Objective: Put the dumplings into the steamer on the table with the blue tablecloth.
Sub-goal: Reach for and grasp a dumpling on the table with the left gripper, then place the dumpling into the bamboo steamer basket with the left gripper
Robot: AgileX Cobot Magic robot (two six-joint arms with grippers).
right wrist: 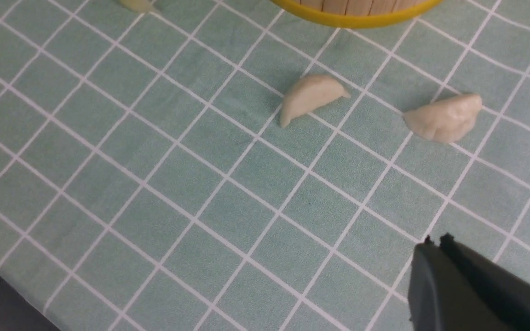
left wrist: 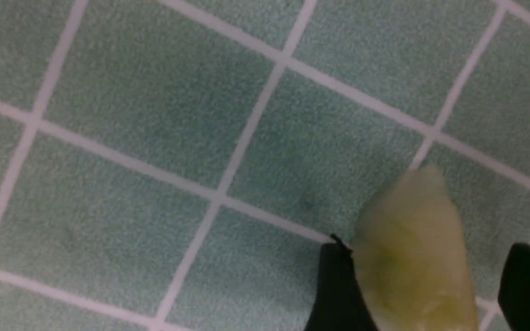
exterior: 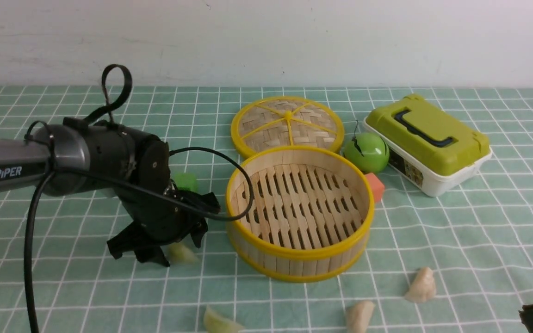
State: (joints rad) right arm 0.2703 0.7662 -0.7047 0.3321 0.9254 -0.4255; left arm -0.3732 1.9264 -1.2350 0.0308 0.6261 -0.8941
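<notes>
The left arm (exterior: 12, 166) is a grey tube lettered PIPER in white, ending in a bulky black wrist (exterior: 123, 157). A black cable (exterior: 29, 259) hangs from it, and a black strap loop (exterior: 117, 83) stands at twelve o'clock above. The right gripper (right wrist: 436, 246) has matte dark-grey jaws.

Front camera on the robot's side, facing the far wall (exterior: 266, 37) across the whole bench (exterior: 479, 240), left wrist camera pressed close down on it, right wrist camera higher over the near right — both cream dumplings (right wrist: 311, 96) shared with front.
</notes>
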